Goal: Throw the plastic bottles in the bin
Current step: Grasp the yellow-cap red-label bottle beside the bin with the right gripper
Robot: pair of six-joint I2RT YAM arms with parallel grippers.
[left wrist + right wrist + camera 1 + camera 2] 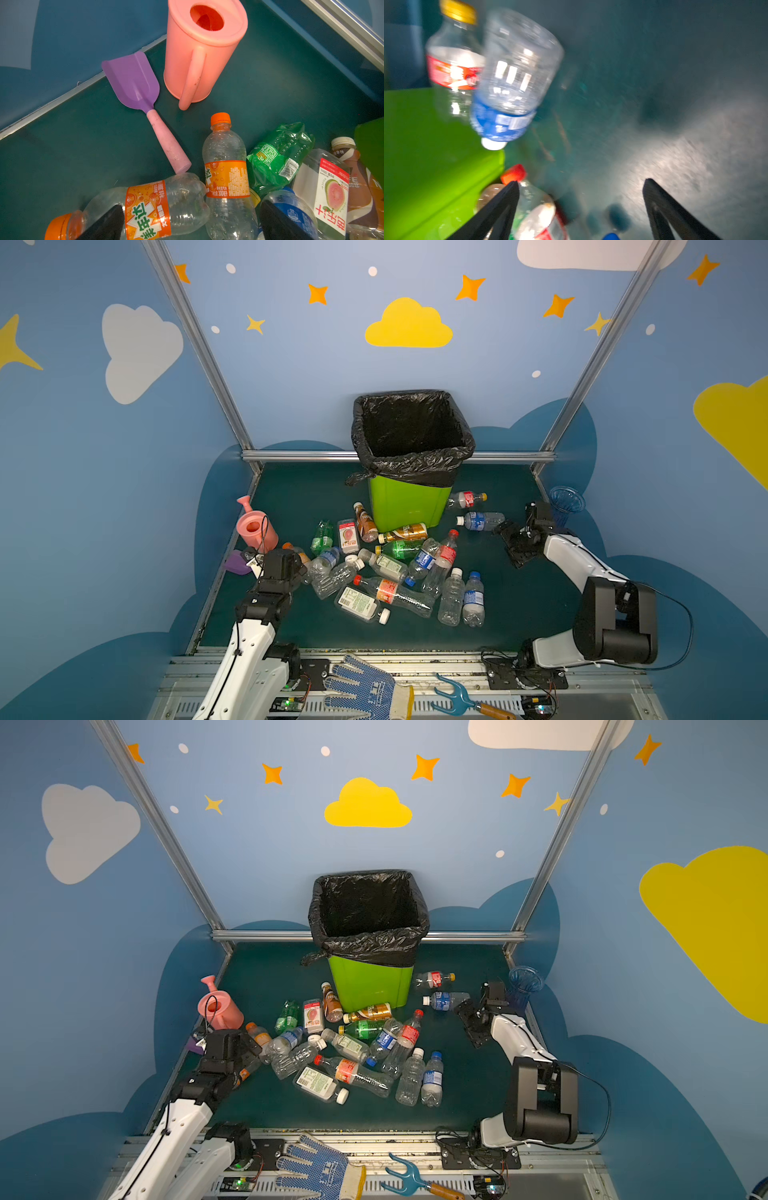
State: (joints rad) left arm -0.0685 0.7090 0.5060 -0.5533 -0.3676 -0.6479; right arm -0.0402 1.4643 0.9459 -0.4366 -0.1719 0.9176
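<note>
Left gripper (191, 224) spread wide, empty, above orange-labelled bottle (149, 207) beside pink watering can (199, 52); right gripper (581, 207) wide, empty, near blue-labelled bottle (512, 83); plastic bottles (388, 591) strewn on mat (519, 605) before lime-green bin (409, 506)

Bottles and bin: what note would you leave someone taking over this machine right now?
Left gripper: jaws open and empty, poised over an orange-labelled bottle lying on the mat.
Right gripper: jaws open and empty, near a blue-labelled bottle beside the bin.
Plastic bottles: scattered on the mat in front of and beside the bin.
Done: nothing yet; no bottle visible inside the bin.
Left: every bottle.
</note>
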